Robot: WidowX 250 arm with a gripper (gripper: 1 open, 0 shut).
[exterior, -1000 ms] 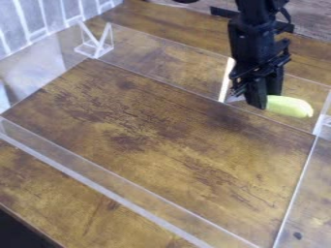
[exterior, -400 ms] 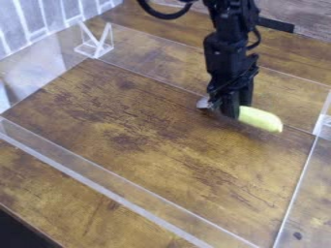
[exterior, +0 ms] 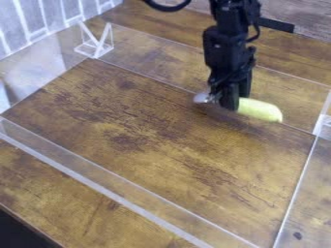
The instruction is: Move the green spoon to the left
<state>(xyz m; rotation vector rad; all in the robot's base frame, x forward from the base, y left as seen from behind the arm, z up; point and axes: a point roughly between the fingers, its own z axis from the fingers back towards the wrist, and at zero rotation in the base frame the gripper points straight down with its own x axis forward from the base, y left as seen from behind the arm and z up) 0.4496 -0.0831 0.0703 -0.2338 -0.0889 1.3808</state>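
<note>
Green spoon shifts left in robot's grip

Carried left across the view from its place near the right-hand border a second ago, the green spoon now sits right of center in the upper half of the picture, and the black robot gripper has traveled with it. The gripper's fingers are together, clamped on the spoon between its rounded yellow-green handle and its small silver bowl. The handle points right and slightly toward the bottom of the picture; the bowl shows just left of the fingertips. Whether the spoon touches the wood cannot be told from this angle.

Broad, open brown wood tabletop stretches to the left of the spoon and toward the bottom of the picture, leaving wide room on that side. Room on the right is narrower, ending at a clear plastic strip that runs along that edge. Another clear strip crosses the lower left. A white triangular bracket stands at upper left, near white slats, while a black cable loops beside the arm at the top.
</note>
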